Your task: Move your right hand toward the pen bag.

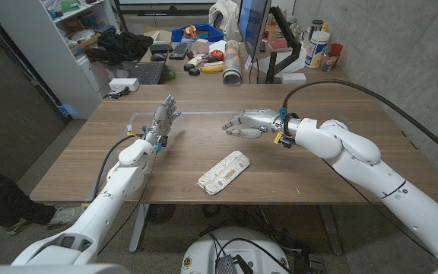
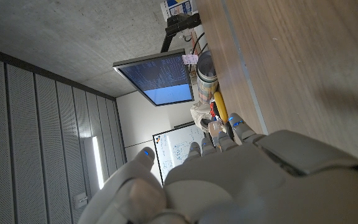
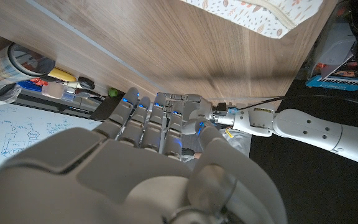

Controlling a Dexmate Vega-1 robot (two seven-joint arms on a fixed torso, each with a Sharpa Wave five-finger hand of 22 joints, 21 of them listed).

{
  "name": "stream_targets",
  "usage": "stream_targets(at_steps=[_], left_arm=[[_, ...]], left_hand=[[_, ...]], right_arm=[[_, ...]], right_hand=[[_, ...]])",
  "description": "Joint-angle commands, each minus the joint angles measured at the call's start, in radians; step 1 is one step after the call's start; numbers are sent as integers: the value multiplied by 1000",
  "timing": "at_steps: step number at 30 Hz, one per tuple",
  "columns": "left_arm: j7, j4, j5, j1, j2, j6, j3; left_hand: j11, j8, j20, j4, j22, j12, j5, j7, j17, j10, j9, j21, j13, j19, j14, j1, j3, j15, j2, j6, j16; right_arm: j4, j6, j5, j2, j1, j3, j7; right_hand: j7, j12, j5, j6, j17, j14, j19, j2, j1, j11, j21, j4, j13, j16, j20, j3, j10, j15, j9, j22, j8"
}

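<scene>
Pen bag: you have one, a pale flat pouch with small speckles, lying slantwise on the wooden table near the front edge, roughly at the middle. Nothing touches it. In the right wrist view its zipped end shows beyond the fingertips, apart from them.

One right hand sits at about 1 o'clock from the bag, well apart from it, above the table's middle. Your arm reaches in from the right side with the forearm level, the fingers pointing toward the left arm, palm downward. The fingers are apart, slightly curled, and hold nothing.

One left hand stands at about 10 o'clock from the bag, also well apart. Its fingers point up and away from you, spread, with nothing in them; the arm rises from the bottom left corner.

Beyond the table's far edge, at 12 o'clock, one monitor stands over a cluttered desk.
</scene>
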Motion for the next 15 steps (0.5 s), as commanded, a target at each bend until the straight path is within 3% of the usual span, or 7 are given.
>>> stream_targets(at_steps=[1,15], left_arm=[[5,-6,2,4,1,5,0],[10,-16,3,11,2,7,-1]], left_hand=[[2,4,-32,-2,5,6,6,-9,3,-16,4,-6,5,-105,-32,4,-5,-32,45,-13,5],[2,4,-31,-2,5,6,6,-9,3,-15,4,-7,5,-105,-32,4,-5,-31,46,-13,5]], right_arm=[[3,-2,-14,2,3,-22,14],[10,4,-15,3,6,-34,25]], right_hand=[[-3,1,3,3,4,-2,8,24,13,-3,-5,7,2,0,-2,4,5,-6,1,3,-3],[-5,2,4,9,5,-1,11,25,17,-5,-6,12,2,1,-4,6,10,-8,1,3,-1]])
